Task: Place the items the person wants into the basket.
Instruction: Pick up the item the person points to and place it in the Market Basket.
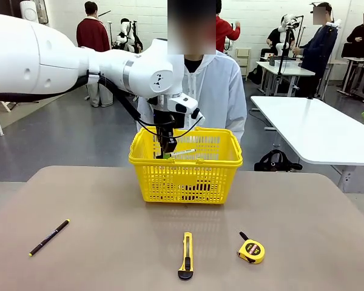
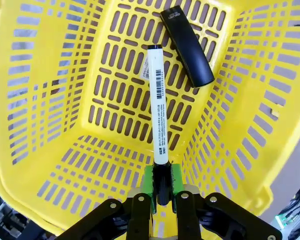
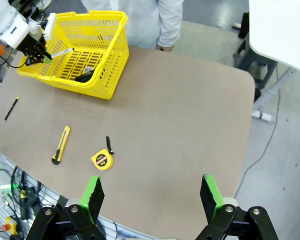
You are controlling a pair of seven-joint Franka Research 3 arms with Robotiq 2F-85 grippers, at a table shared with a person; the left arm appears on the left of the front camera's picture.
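Marker (image 2: 157, 110) is clamped by its dark end in your left gripper (image 2: 161, 181), inside the basket (image 2: 50, 100), barrel running straight out along the fingers. Utility knife (image 1: 185, 255) lies on the table (image 1: 109, 200), long axis near-far, black end toward the robot. Right gripper (image 3: 152, 180) is spread wide.

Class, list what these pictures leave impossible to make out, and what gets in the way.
- Left wrist view: print on the marker, too small to read.
- Left wrist view: the marker's lower end, hidden inside the left end effector.
- Front view: black object in the basket, masked by lattice.
- Front view: utility knife blade, too small.
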